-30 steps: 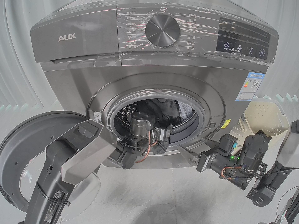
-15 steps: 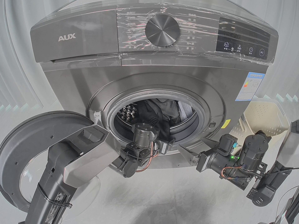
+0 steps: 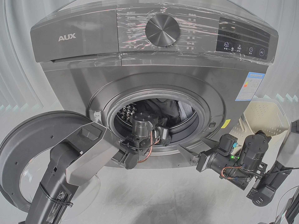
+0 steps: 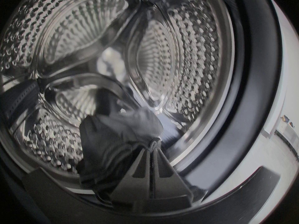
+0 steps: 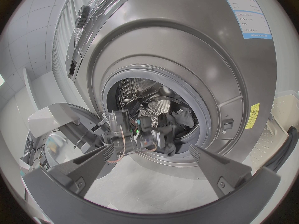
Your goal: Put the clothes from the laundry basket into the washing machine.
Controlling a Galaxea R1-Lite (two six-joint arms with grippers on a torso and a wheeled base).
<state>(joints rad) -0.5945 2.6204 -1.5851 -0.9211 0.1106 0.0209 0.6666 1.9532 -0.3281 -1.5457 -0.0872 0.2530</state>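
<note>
The washing machine (image 3: 93,75) has its door (image 3: 18,147) swung open at the left. The left gripper (image 4: 152,148) is in the mouth of the drum (image 4: 193,63), fingers pinched together on a dark garment (image 4: 109,140) that sags onto the drum's lower wall. Other dark clothes (image 3: 169,105) lie behind it. The right gripper (image 3: 190,143) hovers before the machine's lower front, spread wide and holding nothing. Just right of the machine stands the cream laundry basket (image 3: 268,112); what is in it cannot be told.

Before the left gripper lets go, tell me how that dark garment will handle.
Likely floppy: the dark garment hangs in soft folds from the shut left gripper. Probably light, since a pinch of one edge holds it. Released, it should slump, not roll.
</note>
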